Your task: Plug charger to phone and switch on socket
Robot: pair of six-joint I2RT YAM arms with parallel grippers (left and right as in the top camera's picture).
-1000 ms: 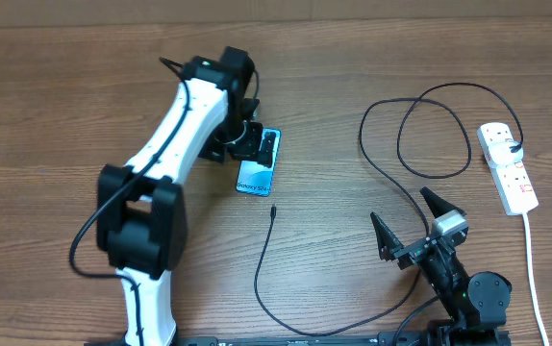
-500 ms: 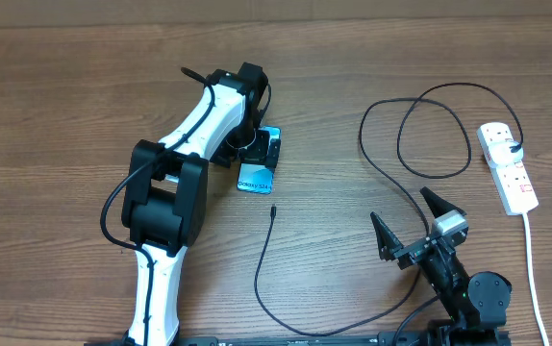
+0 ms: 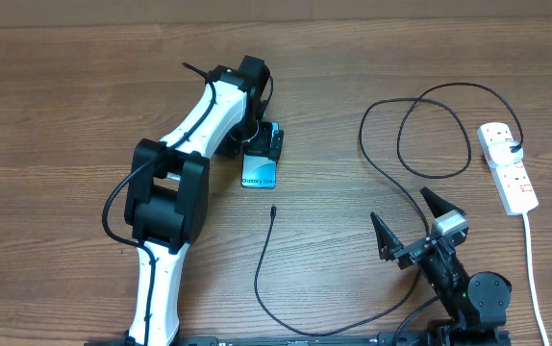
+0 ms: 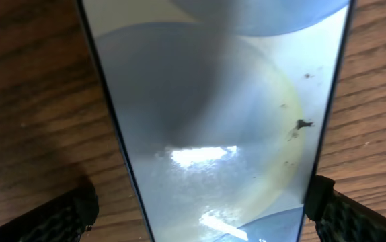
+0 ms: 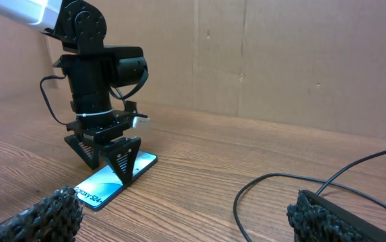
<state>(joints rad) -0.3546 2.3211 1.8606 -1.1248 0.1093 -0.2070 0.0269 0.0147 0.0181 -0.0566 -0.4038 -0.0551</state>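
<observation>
The phone (image 3: 260, 173) lies flat on the wooden table with its light-blue screen up, and it fills the left wrist view (image 4: 213, 101). My left gripper (image 3: 263, 142) stands open over the phone's far end, one finger (image 4: 55, 218) on each side of it; the left finger is clear of the edge. The charger's black tip (image 3: 272, 210) lies just below the phone, and its cable (image 3: 382, 173) loops right to the white socket (image 3: 509, 168). My right gripper (image 3: 416, 223) is open and empty near the front edge, with the cable (image 5: 260, 188) passing under it.
The socket's white cord (image 3: 533, 259) runs down the right edge of the table. The left arm's white links (image 3: 175, 154) stretch diagonally across the left half. A cardboard wall (image 5: 280, 60) stands behind the table.
The left arm's elbow has swung right and its gripper has settled over the phone's far end. The phone has shifted slightly toward the back. The right arm has stayed still.
</observation>
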